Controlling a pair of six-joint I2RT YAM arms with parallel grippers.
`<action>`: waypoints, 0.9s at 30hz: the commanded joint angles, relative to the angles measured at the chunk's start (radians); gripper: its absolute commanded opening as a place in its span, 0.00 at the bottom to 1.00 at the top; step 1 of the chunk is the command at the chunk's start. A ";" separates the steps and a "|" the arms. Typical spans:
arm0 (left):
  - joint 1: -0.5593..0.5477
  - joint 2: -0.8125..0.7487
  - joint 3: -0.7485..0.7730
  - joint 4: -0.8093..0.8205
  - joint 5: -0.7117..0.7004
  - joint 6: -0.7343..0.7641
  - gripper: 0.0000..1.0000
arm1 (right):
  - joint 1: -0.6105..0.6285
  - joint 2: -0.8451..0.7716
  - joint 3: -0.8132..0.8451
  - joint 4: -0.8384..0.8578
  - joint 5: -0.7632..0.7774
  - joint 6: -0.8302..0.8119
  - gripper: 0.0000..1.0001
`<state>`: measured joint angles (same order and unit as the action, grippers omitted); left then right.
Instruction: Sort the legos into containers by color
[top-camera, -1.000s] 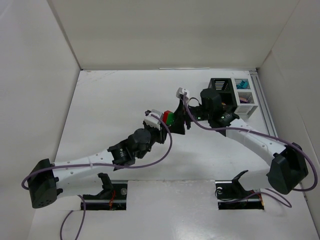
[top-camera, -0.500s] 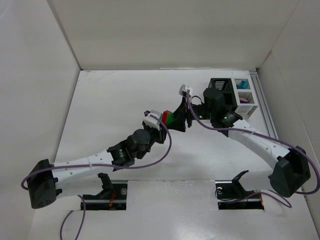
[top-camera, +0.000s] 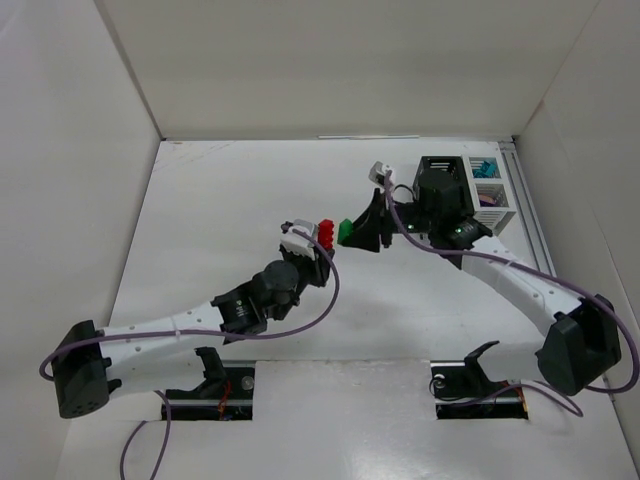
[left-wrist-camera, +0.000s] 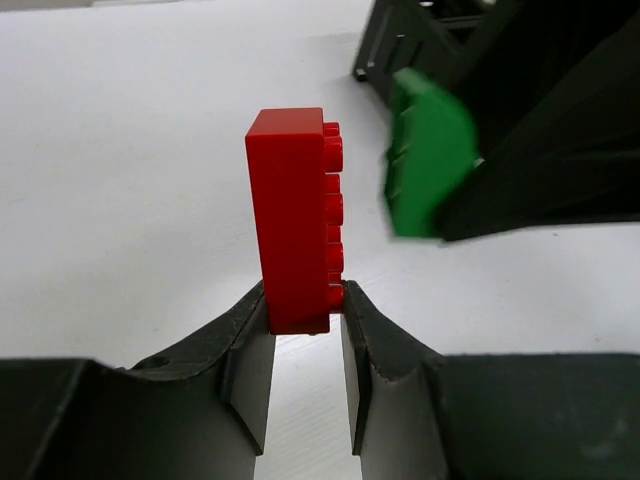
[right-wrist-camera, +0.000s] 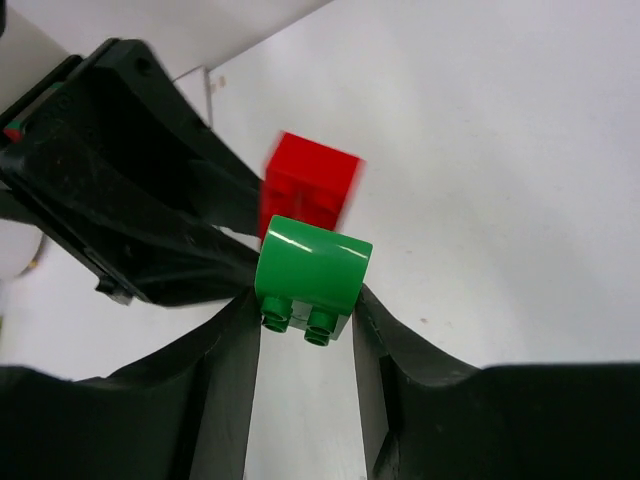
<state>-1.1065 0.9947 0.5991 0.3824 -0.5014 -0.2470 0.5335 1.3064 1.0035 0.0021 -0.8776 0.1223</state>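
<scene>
Overhead view of a white table (top-camera: 230, 200), with a cluster of black and white slatted containers (top-camera: 490, 181) at its far right. Inside the white part of the containers, teal bricks (top-camera: 487, 167) at the back and purple bricks (top-camera: 488, 197) in front.

Left of the containers and well apart from them, two arms meeting tip to tip. On the side nearer the containers, the right gripper (top-camera: 358, 232), clenched on a green brick (right-wrist-camera: 312, 270) with its rounded face outward and its studs toward the wrist.

Just beyond, farther left of the containers, the left gripper (left-wrist-camera: 305, 318), clamped on the lower end of a red brick (left-wrist-camera: 290, 220), upright, studs facing the green one.

Red and green bricks close together with a small gap between, not touching. Both outside every container.
</scene>
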 joint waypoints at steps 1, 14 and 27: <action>0.007 -0.031 0.013 -0.078 -0.178 -0.083 0.00 | -0.107 -0.024 -0.011 0.053 -0.047 -0.019 0.00; 0.125 0.120 0.090 -0.143 -0.036 -0.207 0.00 | -0.494 0.048 0.150 -0.308 0.041 -0.352 0.00; 0.218 0.246 0.320 -0.349 0.362 -0.255 0.00 | -0.575 0.450 0.628 -0.375 0.568 -0.440 0.00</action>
<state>-0.8894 1.2785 0.9070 0.0597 -0.2256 -0.4873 -0.0185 1.6814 1.5192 -0.3298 -0.3889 -0.2642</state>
